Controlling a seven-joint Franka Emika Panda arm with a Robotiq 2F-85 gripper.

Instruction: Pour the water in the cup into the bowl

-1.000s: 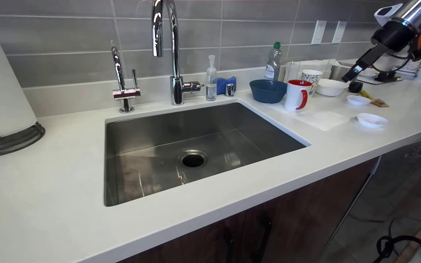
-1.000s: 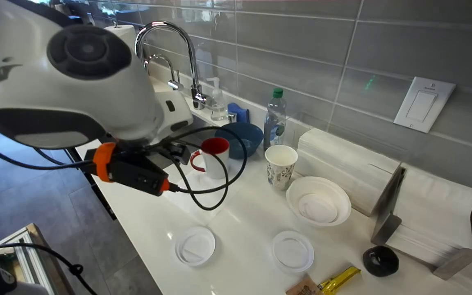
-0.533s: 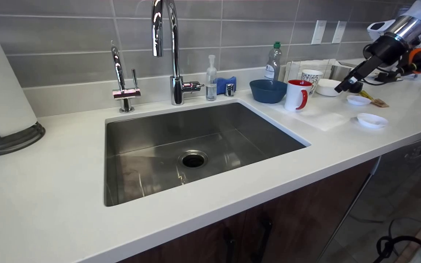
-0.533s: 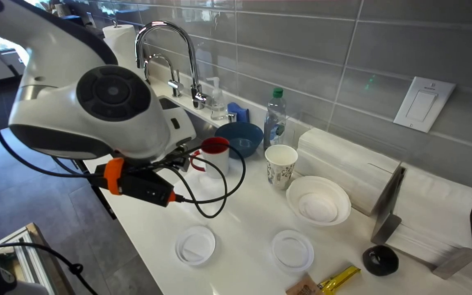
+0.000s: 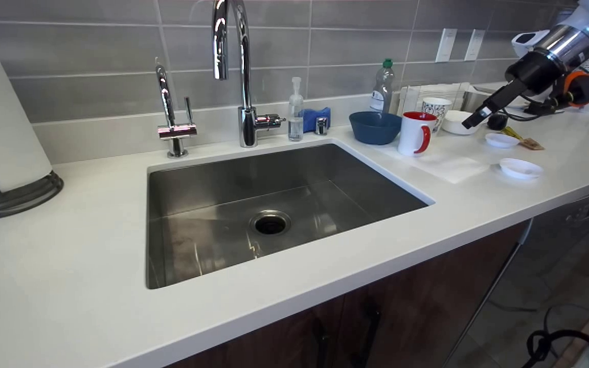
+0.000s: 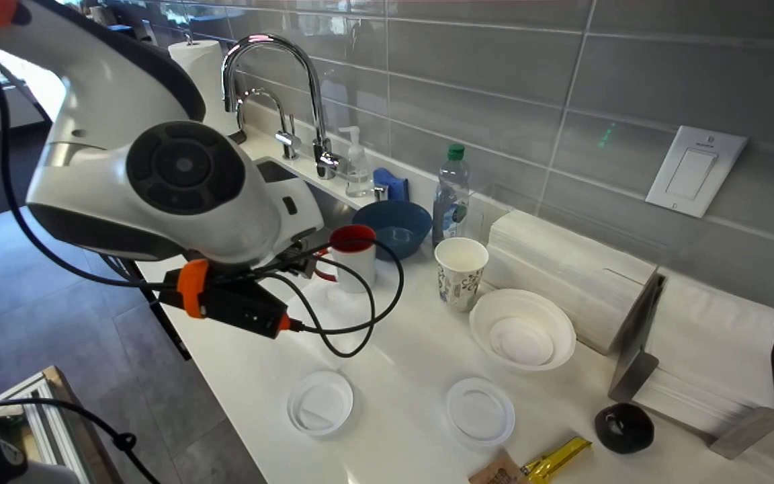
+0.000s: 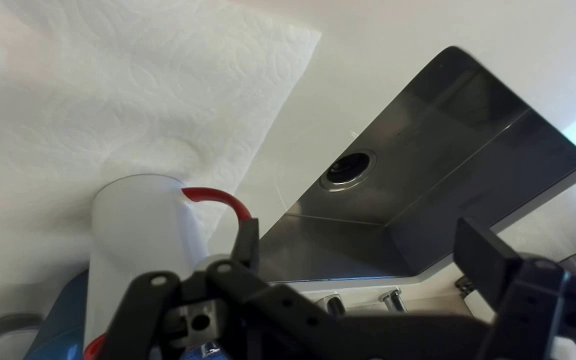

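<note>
The cup, a white mug (image 5: 413,139) with a red inside and red handle, stands upright on a paper towel. Close beside it sits the blue bowl (image 5: 375,129); both also show in an exterior view as the mug (image 6: 356,267) and the bowl (image 6: 397,225). Any water in the cup is hidden. My gripper (image 7: 360,245) is open, with nothing between its fingers. In the wrist view the mug (image 7: 138,235) lies left of the jaws, its handle partly covered by the left finger (image 7: 248,242). An exterior view shows the fingertips above the counter, apart from the mug.
A paper cup (image 6: 459,275), a white bowl (image 6: 523,329) and a green-capped bottle (image 6: 451,195) stand near the mug. Two white lids, one lid (image 5: 521,168) nearer the front edge, lie on the counter. The sink (image 5: 274,204) opens beside the mug, with a tall faucet (image 5: 246,76) behind.
My gripper has come down and closer to the mug, still open, moving mostly in the first half of the second. The mug and blue bowl have stayed where they were.
</note>
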